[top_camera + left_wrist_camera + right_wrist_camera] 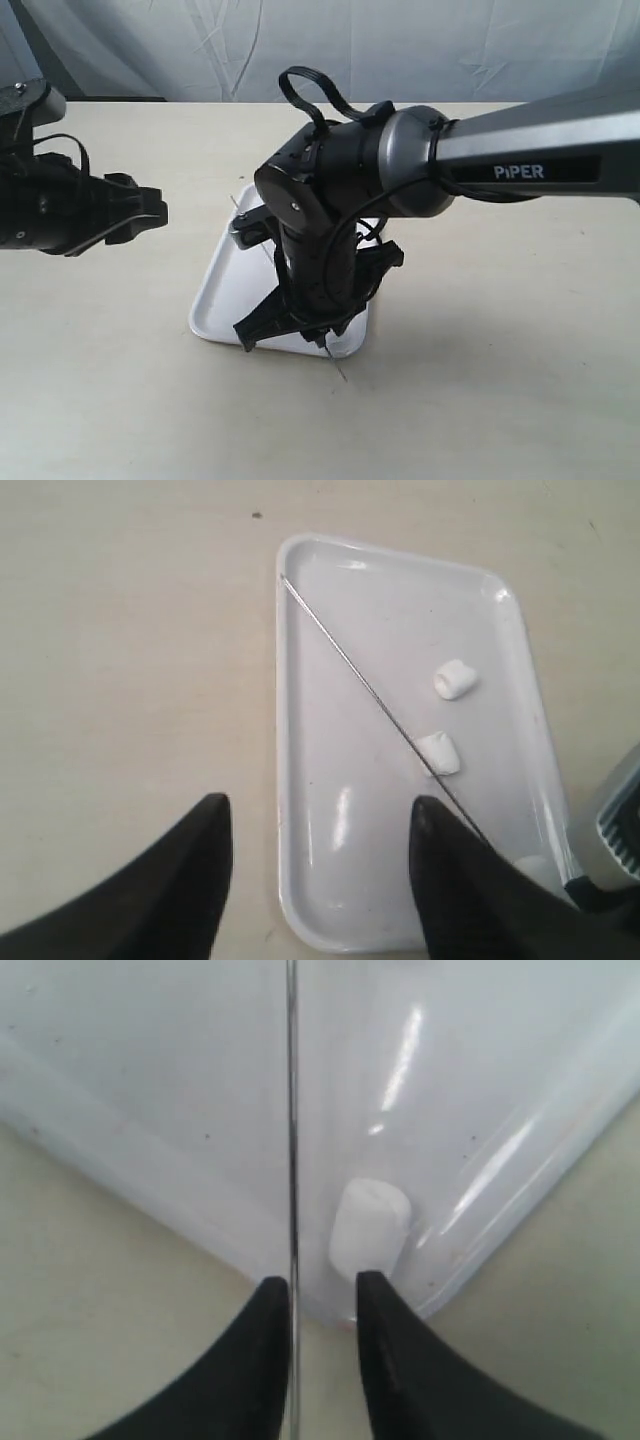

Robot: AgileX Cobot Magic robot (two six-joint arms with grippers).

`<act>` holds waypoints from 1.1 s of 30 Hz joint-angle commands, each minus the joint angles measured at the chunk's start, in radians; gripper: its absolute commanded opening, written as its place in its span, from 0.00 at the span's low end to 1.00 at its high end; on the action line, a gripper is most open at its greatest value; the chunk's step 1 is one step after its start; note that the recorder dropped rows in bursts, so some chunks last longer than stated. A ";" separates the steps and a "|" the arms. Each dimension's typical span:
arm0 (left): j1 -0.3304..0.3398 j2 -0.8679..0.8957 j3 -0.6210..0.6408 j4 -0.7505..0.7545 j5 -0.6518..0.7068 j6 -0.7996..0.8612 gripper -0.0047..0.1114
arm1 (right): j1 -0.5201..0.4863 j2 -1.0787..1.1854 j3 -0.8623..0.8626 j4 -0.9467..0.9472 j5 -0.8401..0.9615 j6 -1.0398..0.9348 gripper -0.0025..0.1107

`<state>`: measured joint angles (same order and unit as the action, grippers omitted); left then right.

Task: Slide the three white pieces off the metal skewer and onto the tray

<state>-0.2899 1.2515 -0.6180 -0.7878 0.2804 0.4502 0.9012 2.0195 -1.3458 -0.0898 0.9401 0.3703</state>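
The white tray (pixel 335 710) lies on the table. On it the metal skewer (pixel 350 665) runs slantwise from one rim corner toward my right arm. Two white pieces (pixel 453 679) (pixel 438 752) lie on the tray, the second right beside the rod. The third (pixel 368 1225) lies near a tray corner. My left gripper (pixel 320 815) hovers open to the left of the tray, holding nothing. My right gripper (pixel 318 1290) stands over the tray's corner, jaws a little apart. The skewer (pixel 291 1110) runs along one finger's inner edge.
In the exterior view my right arm (pixel 330 210) reaches across the middle and hides most of the tray (pixel 215 300). My left gripper (pixel 148 215) hangs to the left of it. Beige tabletop (pixel 480 380) surrounds the tray, and a pale curtain hangs behind.
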 commanded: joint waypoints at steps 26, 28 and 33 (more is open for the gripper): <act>0.002 -0.779 0.321 0.165 -0.140 -0.002 0.08 | -0.003 -0.529 -0.005 -0.016 -0.142 -0.170 0.32; 0.002 -0.793 0.321 0.178 -0.142 -0.006 0.04 | -0.003 -0.622 -0.005 -0.014 -0.142 -0.183 0.32; 0.044 -0.808 0.321 0.281 -0.124 -0.120 0.04 | -0.003 -0.827 -0.005 -0.014 -0.119 -0.190 0.32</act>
<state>-0.2721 0.4556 -0.3007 -0.5779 0.1422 0.4031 0.9012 1.2879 -1.3458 -0.0927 0.8005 0.1937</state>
